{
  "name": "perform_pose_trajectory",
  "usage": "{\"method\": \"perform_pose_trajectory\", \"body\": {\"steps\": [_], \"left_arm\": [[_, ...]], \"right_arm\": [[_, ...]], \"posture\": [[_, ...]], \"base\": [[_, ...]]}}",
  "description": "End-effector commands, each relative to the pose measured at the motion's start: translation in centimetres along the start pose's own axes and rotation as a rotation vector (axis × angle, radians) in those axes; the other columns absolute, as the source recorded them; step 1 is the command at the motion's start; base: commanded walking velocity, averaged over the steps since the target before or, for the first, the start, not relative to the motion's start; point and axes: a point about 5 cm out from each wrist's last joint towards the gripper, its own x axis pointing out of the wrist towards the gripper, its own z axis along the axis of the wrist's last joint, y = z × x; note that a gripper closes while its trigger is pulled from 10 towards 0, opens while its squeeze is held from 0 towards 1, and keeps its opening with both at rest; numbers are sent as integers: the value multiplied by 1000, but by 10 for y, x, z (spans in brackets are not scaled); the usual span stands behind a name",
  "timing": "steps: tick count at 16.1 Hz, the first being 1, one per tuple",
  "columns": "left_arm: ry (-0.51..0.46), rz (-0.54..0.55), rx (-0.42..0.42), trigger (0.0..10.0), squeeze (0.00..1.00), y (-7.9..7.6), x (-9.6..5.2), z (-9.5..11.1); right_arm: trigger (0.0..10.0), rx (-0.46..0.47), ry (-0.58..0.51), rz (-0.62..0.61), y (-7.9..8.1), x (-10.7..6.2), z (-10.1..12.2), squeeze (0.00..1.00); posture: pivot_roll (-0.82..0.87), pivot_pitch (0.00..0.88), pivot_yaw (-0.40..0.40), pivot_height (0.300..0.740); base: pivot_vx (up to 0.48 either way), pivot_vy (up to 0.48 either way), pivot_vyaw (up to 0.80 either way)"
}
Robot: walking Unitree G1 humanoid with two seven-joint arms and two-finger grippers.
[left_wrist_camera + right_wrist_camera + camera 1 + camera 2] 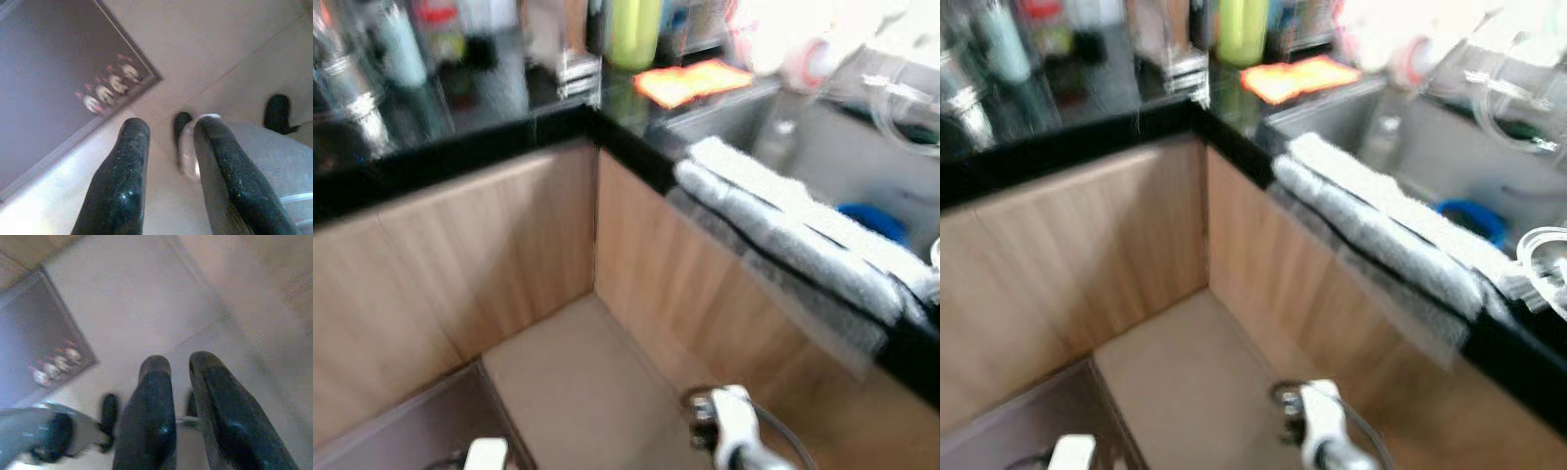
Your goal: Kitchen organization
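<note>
A black L-shaped bench (460,147) runs across the upper half of the blurred head views, turning a corner near top centre. A grey-and-white towel (803,245) hangs folded over its front edge at centre right. Behind the towel sits a steel sink (822,137) with a blue item (876,220) inside. An orange cloth (690,80) lies flat on the bench at upper centre, just beside a yellow-green bottle (634,29). More bottles and containers stand along the top left, too blurred to identify. Wood-grain cabinet fronts (480,255) fill the middle of the frame above a beige tiled floor (578,382). A dark mat (411,431) lies at lower left.

The left hand (168,161) hangs over the floor, fingers slightly apart, holding nothing. The right hand (178,396) likewise points at the floor, fingers narrowly parted and empty.
</note>
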Motion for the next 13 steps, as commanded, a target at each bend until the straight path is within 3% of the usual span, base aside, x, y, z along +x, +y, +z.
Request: {"method": "perform_pose_trajectory", "body": {"steps": [1, 13], "left_arm": [[-19, -21, 8, 10000, 0, -7, 2, 7], [-29, -46, 10, 10000, 0, -8, 2, 7]], "right_arm": [[10000, -2, 16, -38, -14, -4, -3, 0], [10000, -7, 19, -38, -13, -4, -3, 0]], "posture": [[28, 29, -35, 740], [29, 24, -30, 740]], "base": [[0, 0, -675], [0, 0, -669]]}}
